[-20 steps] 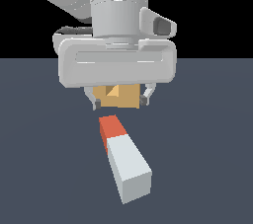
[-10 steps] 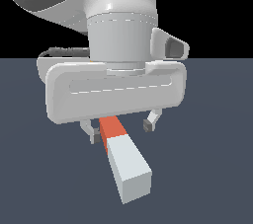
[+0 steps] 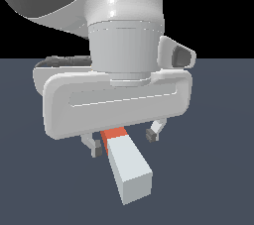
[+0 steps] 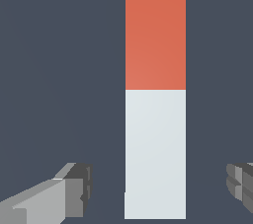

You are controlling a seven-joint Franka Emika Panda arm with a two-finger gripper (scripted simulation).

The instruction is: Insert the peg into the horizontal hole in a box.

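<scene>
The peg [image 3: 128,167] lies flat on the dark floor, its white part toward the camera and its orange-red end [image 3: 113,133] partly under my hand. In the wrist view the peg [image 4: 155,119] runs lengthwise between my fingers, orange-red end [image 4: 155,30] farthest from them. My gripper [image 3: 125,141] is open, just above the peg, one fingertip [image 3: 95,148] on each side and clear of it. In the wrist view the gripper [image 4: 158,188] straddles the white part near its end. The box and its hole are hidden behind my hand.
My large white hand and wrist [image 3: 116,100] fill the upper middle of the exterior view and block what lies beyond. The dark grey floor [image 3: 213,169] extends around the peg.
My hand has come toward the camera and lowered over the peg. It now hides the tan box that showed one second ago. The peg has not moved.
</scene>
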